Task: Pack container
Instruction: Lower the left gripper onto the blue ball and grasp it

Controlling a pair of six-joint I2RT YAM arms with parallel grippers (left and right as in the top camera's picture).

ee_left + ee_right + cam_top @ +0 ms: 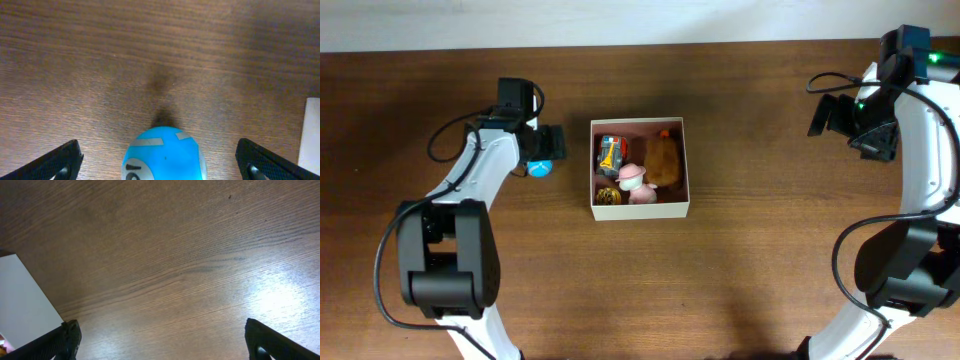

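The container (640, 207) is a square white-walled box with a pink-brown inside at the table's middle. It holds a brown plush (663, 160), a pink and white toy (633, 180), a red and yellow toy (611, 153) and a small gold toy (608, 195). A blue ball (541, 167) with white markings lies on the wood left of the container. My left gripper (160, 160) is open, with the blue ball (165, 155) between its fingers and apart from both. My right gripper (162, 340) is open and empty over bare wood at the far right.
The container's white wall shows at the right edge of the left wrist view (310, 135) and at the left edge of the right wrist view (22, 300). The table is dark brown wood (770, 260), with a pale wall along its far edge.
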